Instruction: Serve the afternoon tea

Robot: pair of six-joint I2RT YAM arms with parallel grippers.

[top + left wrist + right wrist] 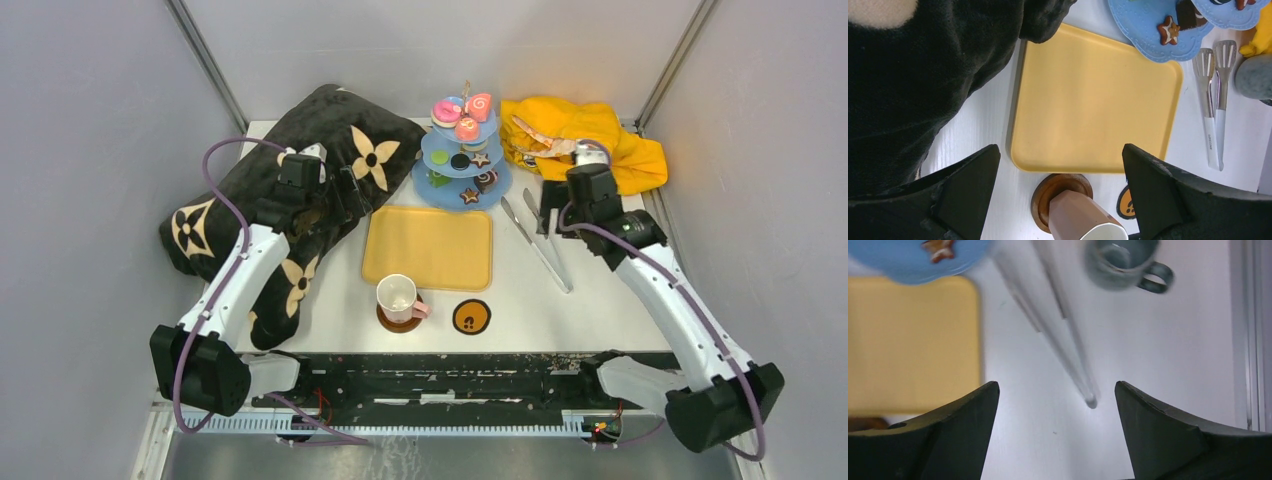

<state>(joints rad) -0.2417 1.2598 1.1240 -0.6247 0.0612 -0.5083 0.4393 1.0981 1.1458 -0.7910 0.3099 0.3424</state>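
With right pincer [1055, 385] and left pincer [1060, 147] gaping empty, the grey mug [1120, 262] right of the tray [428, 247] looked due for grasping next.

Centre of frame: flat yellow tray [428, 247] on white table [560, 310]. Just right of it: metal tongs [537, 238], 2 blades pointing up-frame. Upper left: black plush cushion [335, 120] with cream flower motifs. Upper right: crumpled yellow cloth [610, 135].
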